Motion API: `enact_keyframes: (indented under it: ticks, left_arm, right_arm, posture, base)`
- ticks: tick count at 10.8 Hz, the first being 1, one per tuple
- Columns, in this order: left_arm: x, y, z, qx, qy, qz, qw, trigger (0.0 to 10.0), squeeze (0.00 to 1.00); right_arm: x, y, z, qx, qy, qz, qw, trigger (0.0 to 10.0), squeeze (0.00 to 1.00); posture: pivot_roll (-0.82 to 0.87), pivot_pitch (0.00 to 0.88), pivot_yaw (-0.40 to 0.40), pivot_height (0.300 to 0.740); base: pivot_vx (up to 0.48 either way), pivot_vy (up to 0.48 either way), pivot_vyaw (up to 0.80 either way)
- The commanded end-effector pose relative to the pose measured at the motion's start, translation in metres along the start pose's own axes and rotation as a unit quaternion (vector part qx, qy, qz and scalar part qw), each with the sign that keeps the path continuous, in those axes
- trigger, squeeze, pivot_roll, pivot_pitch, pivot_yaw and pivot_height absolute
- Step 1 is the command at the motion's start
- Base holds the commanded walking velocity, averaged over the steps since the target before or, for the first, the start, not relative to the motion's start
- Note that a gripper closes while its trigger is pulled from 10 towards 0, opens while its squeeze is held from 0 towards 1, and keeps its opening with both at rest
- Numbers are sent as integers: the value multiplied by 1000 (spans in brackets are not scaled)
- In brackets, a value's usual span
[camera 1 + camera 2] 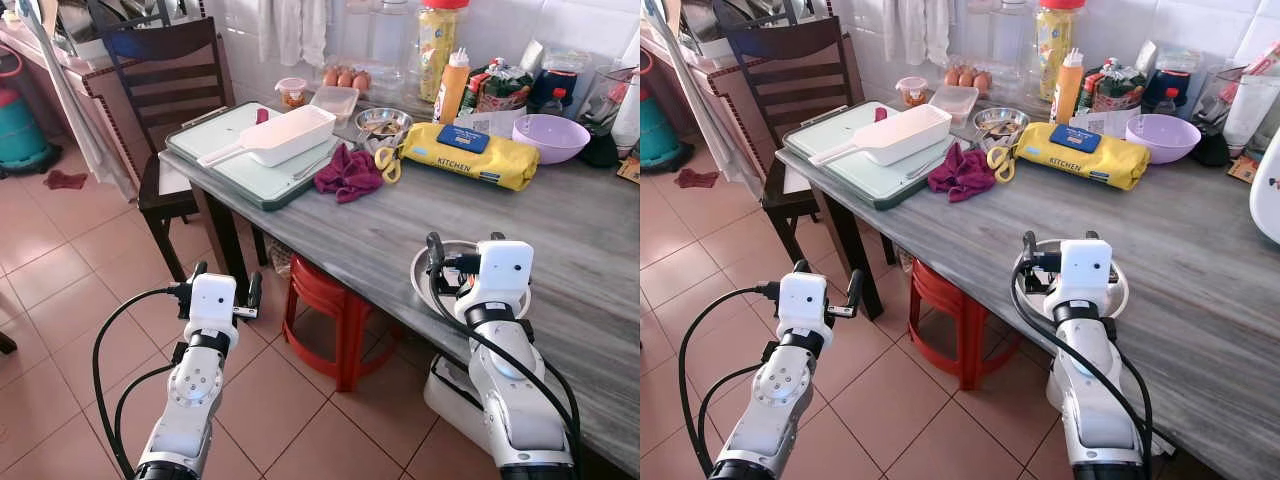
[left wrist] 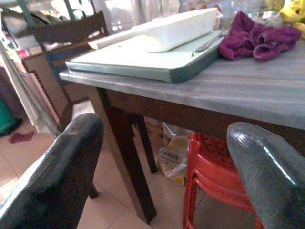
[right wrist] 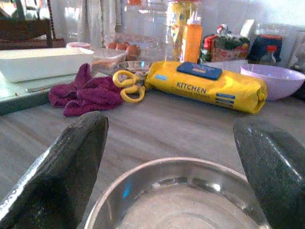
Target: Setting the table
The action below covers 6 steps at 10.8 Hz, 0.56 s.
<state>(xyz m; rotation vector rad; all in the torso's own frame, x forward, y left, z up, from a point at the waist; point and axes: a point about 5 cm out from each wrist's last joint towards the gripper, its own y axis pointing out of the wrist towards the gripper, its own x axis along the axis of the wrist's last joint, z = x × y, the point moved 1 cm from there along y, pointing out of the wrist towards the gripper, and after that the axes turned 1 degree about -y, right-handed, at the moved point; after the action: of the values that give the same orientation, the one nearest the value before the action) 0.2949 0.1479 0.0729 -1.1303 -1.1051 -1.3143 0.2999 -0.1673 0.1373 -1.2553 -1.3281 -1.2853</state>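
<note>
1. Left eye view: at the lower left of the frame the left gripper (image 1: 222, 287) hangs over the tiled floor, off the table's near edge, its two black fingers spread apart with nothing between them.
2. At the upper left of centre, a pale green rectangular tray (image 1: 232, 158) sits on the grey wood-grain table (image 1: 380, 225), carrying a white rectangular scoop-shaped dish (image 1: 281, 135). Just to its right lies a crumpled purple cloth (image 1: 348, 171).
3. At the lower right of centre, the round shallow stainless-steel plate (image 1: 428, 270) lies flat near the table's front edge. The right gripper (image 1: 463, 255) hovers directly above it.
4. Right wrist view: the fingers (image 3: 64, 162) are wide open and straddle the plate (image 3: 181, 195), whose far rim sits low between them; nothing is gripped.
5. Being round, the plate has no long axis to align with. The right arm is plainly the nearer one, so I judge the next move is a descent to pinch the rim.
6. The plate looks empty, shiny and thin-lipped, probably slippery.
</note>
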Motion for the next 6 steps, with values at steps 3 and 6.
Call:
enact_keyframes:
  ticks: [3, 6]
  left_arm:
    - [7, 4, -2, -9, -2, -6, 1000, 10000, 0]
    - [11, 6, 0, -8, -3, -12, 1000, 10000, 0]
  right_arm:
    - [5, -3, -1, -5, 5, -12, 1000, 10000, 0]
    - [7, -2, -1, -7, 11, -8, 1000, 10000, 0]
  posture:
    - [-109, 33, 70, 740]
    - [-107, 32, 72, 740]
  base:
    - [0, 0, -469]
    - [0, 0, 0]
